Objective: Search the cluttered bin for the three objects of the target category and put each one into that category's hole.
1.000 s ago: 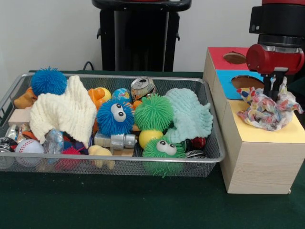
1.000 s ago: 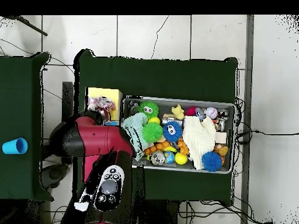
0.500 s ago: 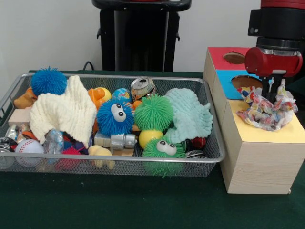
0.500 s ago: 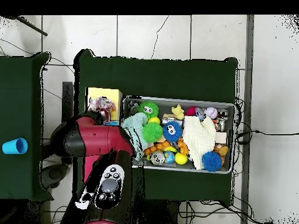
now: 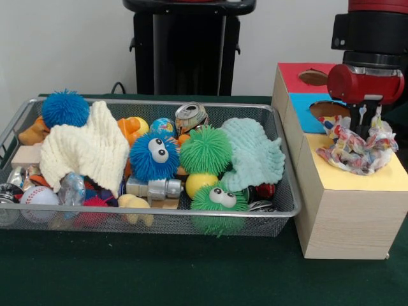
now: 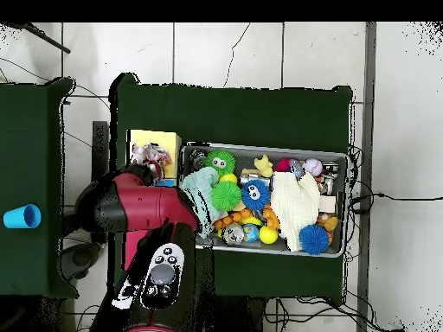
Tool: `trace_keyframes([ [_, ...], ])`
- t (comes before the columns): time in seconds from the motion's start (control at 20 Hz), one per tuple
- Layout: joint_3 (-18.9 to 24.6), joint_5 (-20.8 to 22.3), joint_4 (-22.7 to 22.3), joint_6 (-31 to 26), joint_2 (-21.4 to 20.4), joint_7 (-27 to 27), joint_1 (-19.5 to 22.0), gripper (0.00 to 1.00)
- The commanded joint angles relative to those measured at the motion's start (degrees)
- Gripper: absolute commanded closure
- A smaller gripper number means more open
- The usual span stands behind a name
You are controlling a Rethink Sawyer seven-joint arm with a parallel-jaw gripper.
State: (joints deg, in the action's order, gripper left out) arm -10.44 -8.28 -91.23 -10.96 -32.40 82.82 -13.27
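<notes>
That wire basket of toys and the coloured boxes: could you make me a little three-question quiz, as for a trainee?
1. True or false: the polka-dot wrapper lies crumpled on the yellow-faced box, not inside the wire mesh bin.
2. Which knitted cloth lies beside the green spiky ball in the front view? A. cream cloth B. mint cloth C. neither
3. Fill in: counting from the front of the row, the box faces run yellow, ____, red.

Key: 1 true; 2 B; 3 blue.

The gripper has its fingers down in the wrapper, its jaws shut.
</notes>
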Motion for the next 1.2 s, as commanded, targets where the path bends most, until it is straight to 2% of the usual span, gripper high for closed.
trace_keyframes([
  [0.05, 4.43, -0.16, -1.80, 3.70, 4.81, 12.18, 1.63, 1.00],
  [0.3, 5.56, 0.02, -2.37, 8.18, 4.83, 13.04, 2.34, 1.00],
  [0.75, 8.01, -0.96, -3.46, 9.91, 4.02, 13.80, 3.65, 1.00],
  [1.2, 5.77, -1.47, -1.41, 10.71, 7.46, 13.70, 2.18, 1.00],
])
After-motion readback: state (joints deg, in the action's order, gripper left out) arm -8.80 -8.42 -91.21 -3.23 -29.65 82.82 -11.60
